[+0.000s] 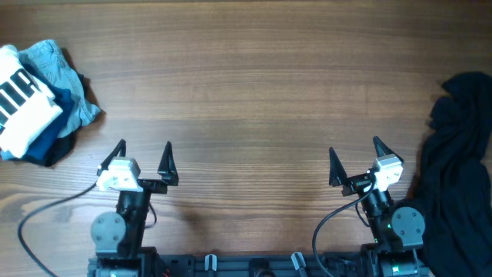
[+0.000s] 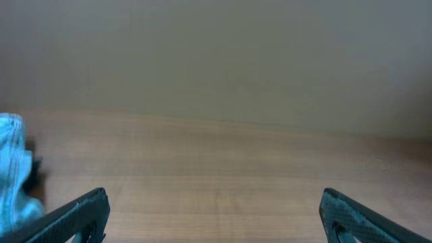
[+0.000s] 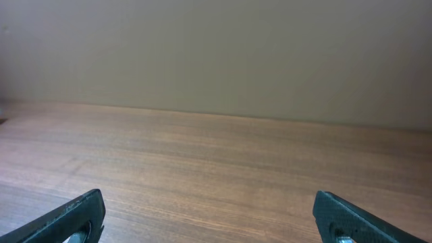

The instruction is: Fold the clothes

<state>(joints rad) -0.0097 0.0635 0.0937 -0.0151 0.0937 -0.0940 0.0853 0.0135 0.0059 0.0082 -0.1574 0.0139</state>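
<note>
Plainly, both arms' jaws gape empty, a clothes pile (image 1: pixel 34 100) far left, a black garment (image 1: pixel 457 169) far right.

Matt wood-grain table (image 1: pixel 254 85) — soft cloth piles (image 1: pixel 38 100), dark garment (image 1: pixel 457 177) — matt black fingers (image 1: pixel 167 160).

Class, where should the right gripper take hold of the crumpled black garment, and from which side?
Probably pinch the black garment at its bunched left edge, approaching from the left with the open right gripper. That fold juts toward the middle of the table and lies nearest; the rest runs out of view.
</note>
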